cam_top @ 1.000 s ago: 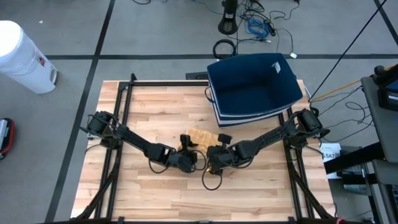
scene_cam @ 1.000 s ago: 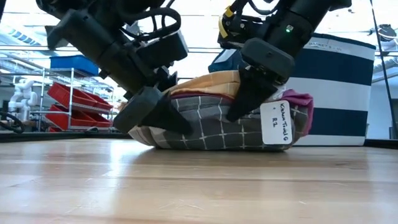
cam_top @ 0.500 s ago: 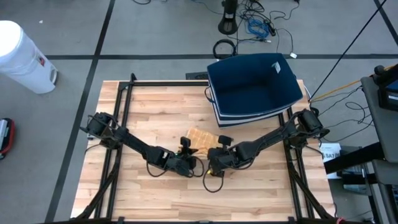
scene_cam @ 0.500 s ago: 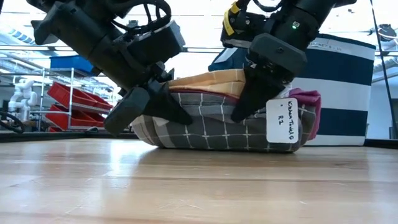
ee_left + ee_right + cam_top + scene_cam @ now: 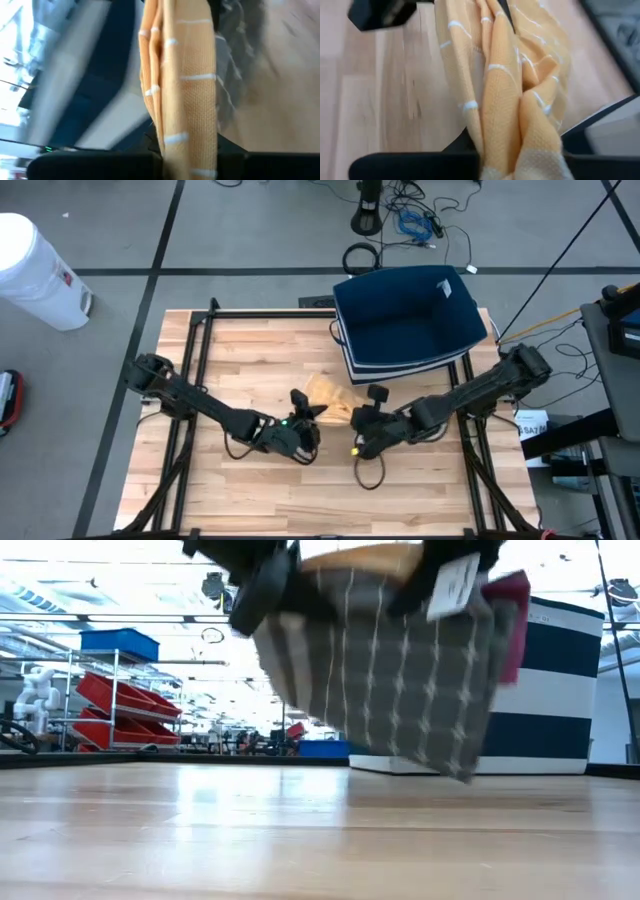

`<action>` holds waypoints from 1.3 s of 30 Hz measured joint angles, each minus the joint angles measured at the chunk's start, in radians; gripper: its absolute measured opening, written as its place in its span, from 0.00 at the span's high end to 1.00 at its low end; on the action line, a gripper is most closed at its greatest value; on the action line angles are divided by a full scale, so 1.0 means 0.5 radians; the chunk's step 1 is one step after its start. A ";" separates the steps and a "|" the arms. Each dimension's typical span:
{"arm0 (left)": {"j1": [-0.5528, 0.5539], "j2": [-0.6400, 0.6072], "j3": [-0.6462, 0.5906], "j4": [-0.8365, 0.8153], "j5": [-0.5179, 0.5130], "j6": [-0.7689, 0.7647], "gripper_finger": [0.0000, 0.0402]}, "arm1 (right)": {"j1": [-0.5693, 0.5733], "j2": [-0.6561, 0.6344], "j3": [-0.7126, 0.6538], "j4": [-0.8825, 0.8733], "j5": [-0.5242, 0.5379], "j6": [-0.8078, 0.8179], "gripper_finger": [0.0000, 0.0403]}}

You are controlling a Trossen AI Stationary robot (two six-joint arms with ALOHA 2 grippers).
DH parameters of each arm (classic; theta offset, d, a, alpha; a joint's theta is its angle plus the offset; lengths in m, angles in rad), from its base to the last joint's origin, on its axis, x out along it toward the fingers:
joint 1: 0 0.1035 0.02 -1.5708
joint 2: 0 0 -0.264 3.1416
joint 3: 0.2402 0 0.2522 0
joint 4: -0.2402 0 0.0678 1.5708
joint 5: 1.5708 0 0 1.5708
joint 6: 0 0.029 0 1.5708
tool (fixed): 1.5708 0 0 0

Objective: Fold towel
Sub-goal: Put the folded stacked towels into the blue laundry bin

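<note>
A bunched towel [image 5: 328, 392] hangs in the air between my two grippers. Its top layer is orange with white stripes [image 5: 187, 90], and a grey checked layer [image 5: 390, 670] droops below it. A magenta edge [image 5: 510, 620] and a white tag [image 5: 455, 585] show at its right side. My left gripper [image 5: 303, 422] is shut on the towel's left end. My right gripper [image 5: 362, 430] is shut on its right end. In the low view both grippers are mostly cut off by the picture's top. My left gripper pinches a bunch of several orange layers [image 5: 190, 150] between its two fingers at the towel's left end. The towel is lifted clear of the table and sags below the hold. My right gripper pinches a gathered bunch of orange folds [image 5: 505, 145] at the towel's right end, coming slanting down from the right. The cloth hangs slack below it, clear of the table.
A dark blue bin [image 5: 410, 320] with white stripes stands at the table's far right, close behind the towel. The wooden table top [image 5: 250, 350] lies bare to the left and near side. A white bucket [image 5: 35, 270] stands on the floor, off the table.
Both grippers have risen with the towel. It lay as a low bundle on the table and now hangs clear, its grey checked part drooping down.
</note>
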 joint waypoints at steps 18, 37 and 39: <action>0.266 -0.215 0.834 -0.001 -0.008 0.956 0.90 | -0.010 -0.492 0.643 -0.262 0.642 -0.904 0.92; 0.979 -0.117 1.150 -0.118 0.955 0.669 0.90 | -0.536 -0.474 1.038 -0.649 0.919 -1.307 0.92; 1.036 -0.095 1.150 -0.162 1.008 0.637 0.90 | -0.620 -0.462 1.038 -0.724 0.873 -1.236 0.92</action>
